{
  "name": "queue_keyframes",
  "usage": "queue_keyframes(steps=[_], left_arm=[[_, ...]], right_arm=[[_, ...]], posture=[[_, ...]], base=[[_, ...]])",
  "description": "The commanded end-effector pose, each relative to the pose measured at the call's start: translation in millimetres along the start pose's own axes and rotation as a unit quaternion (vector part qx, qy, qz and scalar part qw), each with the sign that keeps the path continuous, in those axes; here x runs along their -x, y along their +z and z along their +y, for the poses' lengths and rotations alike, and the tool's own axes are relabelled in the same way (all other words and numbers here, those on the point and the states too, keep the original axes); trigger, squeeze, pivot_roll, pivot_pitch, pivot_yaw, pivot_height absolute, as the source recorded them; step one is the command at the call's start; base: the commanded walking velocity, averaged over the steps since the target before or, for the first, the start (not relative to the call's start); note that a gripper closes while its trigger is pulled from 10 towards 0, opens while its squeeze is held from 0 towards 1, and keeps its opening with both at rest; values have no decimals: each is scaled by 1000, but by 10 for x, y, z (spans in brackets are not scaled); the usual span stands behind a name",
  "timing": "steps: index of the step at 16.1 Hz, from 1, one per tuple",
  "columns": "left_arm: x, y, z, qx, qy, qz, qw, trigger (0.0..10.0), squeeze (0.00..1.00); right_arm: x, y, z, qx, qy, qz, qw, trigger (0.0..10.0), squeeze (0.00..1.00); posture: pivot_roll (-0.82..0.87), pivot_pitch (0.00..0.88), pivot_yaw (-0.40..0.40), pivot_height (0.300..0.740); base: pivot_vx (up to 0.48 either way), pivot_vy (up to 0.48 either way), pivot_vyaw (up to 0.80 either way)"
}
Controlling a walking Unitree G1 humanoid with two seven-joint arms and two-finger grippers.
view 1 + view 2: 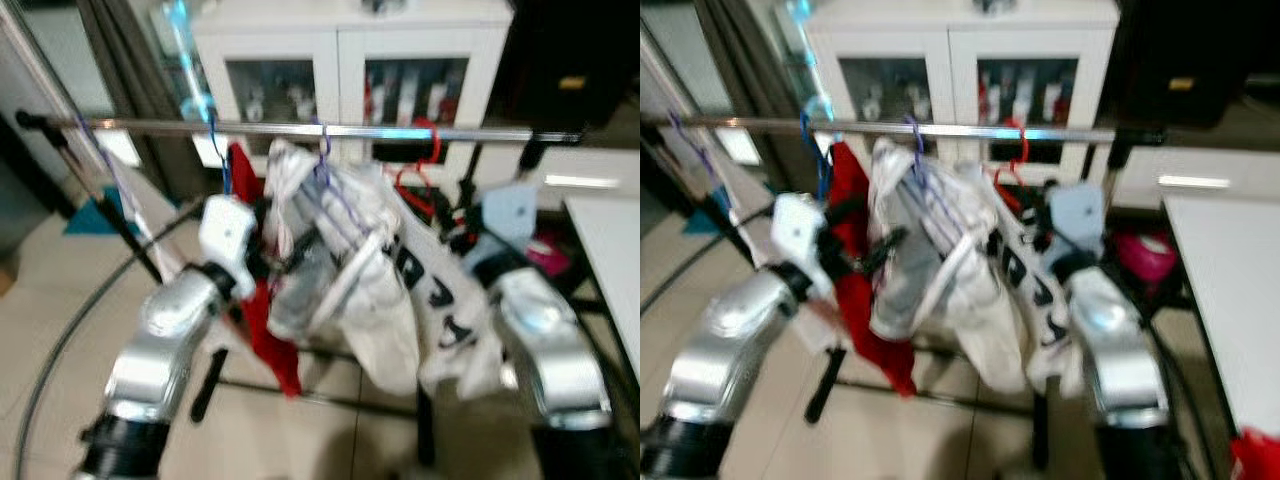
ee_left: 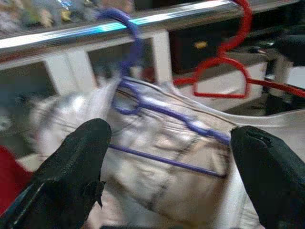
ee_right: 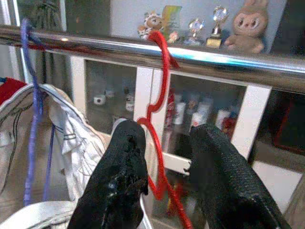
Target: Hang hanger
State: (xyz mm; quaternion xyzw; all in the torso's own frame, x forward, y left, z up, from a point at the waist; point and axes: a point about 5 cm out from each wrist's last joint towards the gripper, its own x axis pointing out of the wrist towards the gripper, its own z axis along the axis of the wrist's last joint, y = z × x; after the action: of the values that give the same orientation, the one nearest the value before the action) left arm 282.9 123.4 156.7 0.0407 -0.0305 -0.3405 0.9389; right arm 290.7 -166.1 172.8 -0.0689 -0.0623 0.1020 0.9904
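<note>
A: Where is the left hand (image 2: 169, 191)?
B: Raised on the left, in front of the chrome rail (image 1: 300, 129), close to the white garment (image 1: 350, 290). Its two black fingers (image 2: 71, 176) are spread wide with nothing between them; past them hangs a purple hanger (image 2: 167, 114) carrying that white garment, its hook over the rail.

A: What hangs furthest left on the rail?
B: A purple hanger with a pale cloth, then a blue hook (image 1: 218, 150) with a red garment (image 1: 265, 340) under it, just left of the white one. The head views are blurred, so finer detail is lost there.

A: And moving right?
B: The purple hanger with the white garment sits at the middle of the rail. Right of it a red hanger (image 3: 159, 138) is hooked over the rail, and another white cloth with dark lettering (image 1: 440, 300) hangs below that spot.

A: The right hand (image 3: 164, 176)?
B: Raised on the right, just below the rail. Its fingers (image 3: 119, 176) stand on either side of the red hanger's neck, slightly parted; whether they touch the wire I cannot tell.

A: What lies behind?
B: A white cabinet (image 1: 350, 60) with glass doors stands beyond the rail, with small figurines and a plush toy (image 3: 245, 24) on top. At the far right edge is a white table (image 1: 610, 260). The floor is pale tile (image 1: 60, 290).
</note>
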Motion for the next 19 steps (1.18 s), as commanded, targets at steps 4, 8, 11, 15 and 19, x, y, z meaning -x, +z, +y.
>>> queue_keyframes(steps=[4, 8, 11, 15, 19], left_arm=[[140, -75, -37, 18, -65, 37, 997, 10000, 0], [262, -110, -28, 14, -111, 60, 992, 10000, 0], [300, -98, -73, 19, -136, 61, 989, 10000, 0], [345, -135, -150, 32, -165, 69, 983, 10000, 0], [339, -142, -168, 32, -168, 72, 983, 10000, 0]], right_arm=[[-94, 67, 48, -21, 92, -14, 995, 10000, 1000], [-285, 0, -57, 23, 136, 56, 989, 10000, 1000], [-428, -48, -136, 30, 137, 94, 986, 10000, 0], [-545, -172, -120, 20, 198, 126, 972, 10000, 0], [-723, -224, -256, 6, 144, 148, 978, 10000, 0]], posture=[[-99, 20, 87, 740], [-94, 30, 90, 740], [-92, 24, 87, 740], [-88, 26, 84, 740], [-84, 21, 83, 740]], base=[[0, 0, 0], [0, 0, 0], [0, 0, 0], [0, 0, 0], [0, 0, 0]])
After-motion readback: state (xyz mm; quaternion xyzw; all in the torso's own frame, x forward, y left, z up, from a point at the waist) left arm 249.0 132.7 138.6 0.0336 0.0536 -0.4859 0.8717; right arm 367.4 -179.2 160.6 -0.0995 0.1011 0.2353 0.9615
